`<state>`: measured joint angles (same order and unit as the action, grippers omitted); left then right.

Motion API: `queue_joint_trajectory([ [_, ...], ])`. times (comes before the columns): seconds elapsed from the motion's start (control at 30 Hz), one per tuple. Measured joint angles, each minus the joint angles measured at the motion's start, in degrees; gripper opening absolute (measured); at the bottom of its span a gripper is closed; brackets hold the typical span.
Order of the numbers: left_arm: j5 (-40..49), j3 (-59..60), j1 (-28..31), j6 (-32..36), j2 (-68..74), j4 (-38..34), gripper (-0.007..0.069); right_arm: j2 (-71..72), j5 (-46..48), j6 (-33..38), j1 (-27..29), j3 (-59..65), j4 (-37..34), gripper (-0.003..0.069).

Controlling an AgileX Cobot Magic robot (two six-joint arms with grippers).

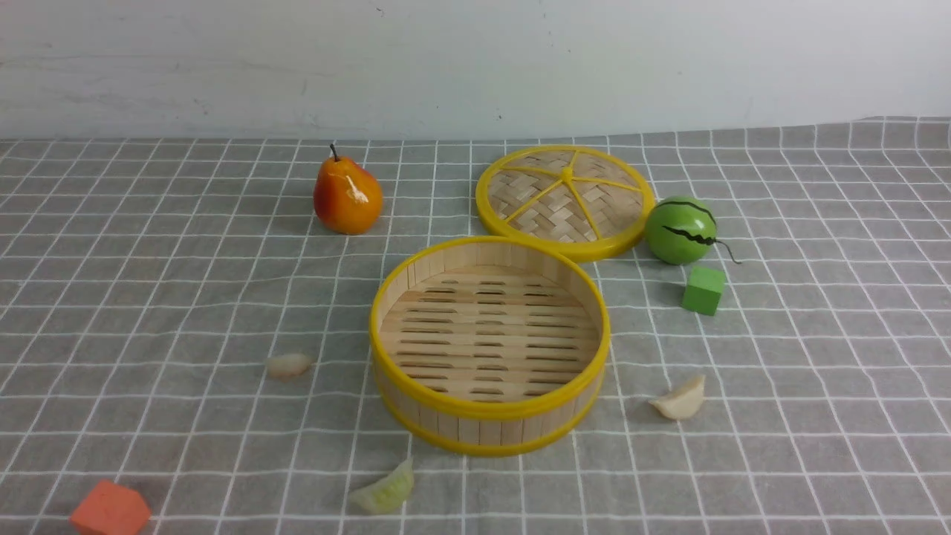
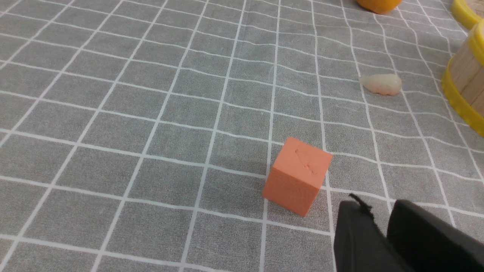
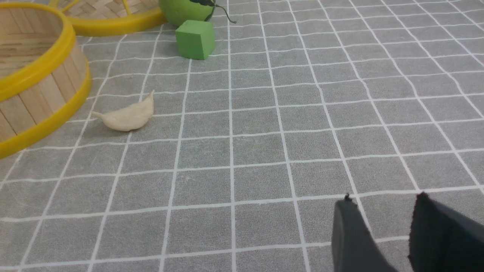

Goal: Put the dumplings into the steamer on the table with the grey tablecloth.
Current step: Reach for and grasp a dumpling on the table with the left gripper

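The round bamboo steamer (image 1: 487,429) with yellow rims stands with nothing inside it mid-table on the grey tablecloth (image 1: 148,297). Three dumplings lie on the cloth around it: a cream one (image 1: 289,364) to its left, a cream one (image 1: 680,400) to its right, and a pale green one (image 1: 385,490) in front. Neither arm shows in the front view. In the left wrist view my left gripper (image 2: 378,206) hovers beside the orange block (image 2: 297,175), fingers slightly apart and holding nothing, the left cream dumpling (image 2: 381,84) well beyond. My right gripper (image 3: 383,200) is open over bare cloth, far from the right cream dumpling (image 3: 126,115).
An orange-red pear (image 1: 347,195) stands at the back left. The woven lid (image 1: 565,197) lies flat behind the steamer, with a green toy melon (image 1: 680,230) and a green block (image 1: 703,290) to its right. The orange block (image 1: 110,510) sits at the near left corner.
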<state>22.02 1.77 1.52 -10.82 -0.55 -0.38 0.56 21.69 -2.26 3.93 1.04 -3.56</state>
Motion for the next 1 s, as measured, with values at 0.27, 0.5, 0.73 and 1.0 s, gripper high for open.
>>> queue_joint_trajectory([
  [0.27,0.0,0.0,0.0,0.0,0.0,0.0,0.0125,0.0,0.0,0.0,0.0,0.0,0.0,0.0240],
  [0.5,0.0,0.0,0.0,0.0,0.0,0.0,0.0125,0.0,0.0,0.0,0.0,0.0,0.0,0.0240],
  [0.73,0.0,0.0,-1.6,0.0,0.0,0.0,0.0130,0.0,0.0,0.0,0.0,0.0,0.0,0.0240],
  [1.0,0.0,0.0,-2.9,0.0,0.0,0.0,0.0137,0.0,0.0,0.0,0.0,0.0,0.0,0.0240],
])
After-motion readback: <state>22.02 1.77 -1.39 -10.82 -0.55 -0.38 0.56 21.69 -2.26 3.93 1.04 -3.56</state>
